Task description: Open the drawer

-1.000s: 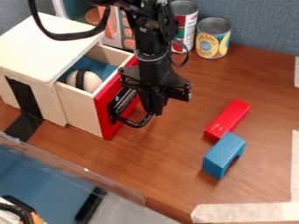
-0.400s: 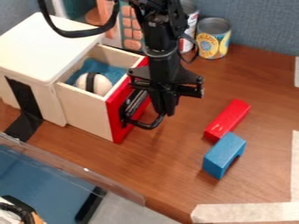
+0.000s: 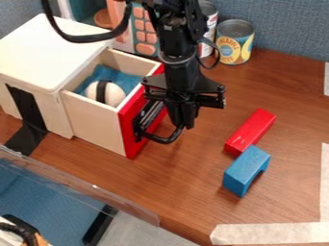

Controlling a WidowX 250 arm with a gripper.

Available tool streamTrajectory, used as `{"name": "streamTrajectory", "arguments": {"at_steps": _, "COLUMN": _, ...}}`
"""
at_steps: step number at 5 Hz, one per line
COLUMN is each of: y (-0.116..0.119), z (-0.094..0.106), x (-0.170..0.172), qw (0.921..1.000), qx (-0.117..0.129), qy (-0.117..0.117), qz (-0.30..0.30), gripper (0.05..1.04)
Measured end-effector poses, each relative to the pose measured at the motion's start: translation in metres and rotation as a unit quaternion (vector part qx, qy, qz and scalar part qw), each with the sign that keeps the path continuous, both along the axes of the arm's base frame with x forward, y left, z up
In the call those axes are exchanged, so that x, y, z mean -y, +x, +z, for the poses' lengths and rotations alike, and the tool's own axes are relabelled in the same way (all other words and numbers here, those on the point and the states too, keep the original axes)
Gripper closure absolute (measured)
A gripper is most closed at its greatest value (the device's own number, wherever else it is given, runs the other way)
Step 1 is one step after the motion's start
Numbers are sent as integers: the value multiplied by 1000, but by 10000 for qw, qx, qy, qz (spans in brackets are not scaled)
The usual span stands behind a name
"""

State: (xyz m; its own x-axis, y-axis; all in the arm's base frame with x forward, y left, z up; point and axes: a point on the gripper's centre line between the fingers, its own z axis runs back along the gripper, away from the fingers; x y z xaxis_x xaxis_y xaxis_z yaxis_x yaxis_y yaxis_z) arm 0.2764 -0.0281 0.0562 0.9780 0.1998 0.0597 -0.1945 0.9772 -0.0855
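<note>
My gripper (image 3: 180, 120) hangs down at the front of the drawer, its tips by the black handle (image 3: 157, 132) on the red face. The drawer (image 3: 96, 122) stands pulled out to the right from the white wooden box (image 3: 48, 53). Inside it lie a pale ball (image 3: 114, 94) with a black band and a blue cloth (image 3: 106, 74). How the fingers stand around the handle is hard to make out.
Right of the gripper lie a red block (image 3: 251, 130) and a blue arch block (image 3: 246, 170), close together. Two cans, one of them yellow and blue (image 3: 234, 43), stand behind. A clear-edged bin (image 3: 48, 192) is at the lower left.
The gripper has moved to the right and slightly down, and the drawer has slid further out with it, showing more of the ball and cloth. Little has moved since the second frame.
</note>
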Motion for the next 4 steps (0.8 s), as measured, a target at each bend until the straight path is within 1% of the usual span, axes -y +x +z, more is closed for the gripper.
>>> {"name": "streamTrajectory", "arguments": {"at_steps": 1, "y": -2, "z": 0, "x": 3, "qw": 10000, "qx": -18, "qy": -48, "qz": 5, "gripper": 950}}
{"name": "streamTrajectory", "arguments": {"at_steps": 2, "y": -14, "z": -4, "x": 6, "qw": 9989, "qx": -243, "qy": -180, "qz": 371, "gripper": 736}}
{"name": "streamTrajectory", "arguments": {"at_steps": 3, "y": -13, "z": 9, "x": 6, "qw": 9981, "qx": -64, "qy": -221, "qz": 574, "gripper": 423}}
{"name": "streamTrajectory", "arguments": {"at_steps": 4, "y": -13, "z": 28, "x": 2, "qw": 9980, "qx": 218, "qy": -123, "qz": 573, "gripper": 133}}
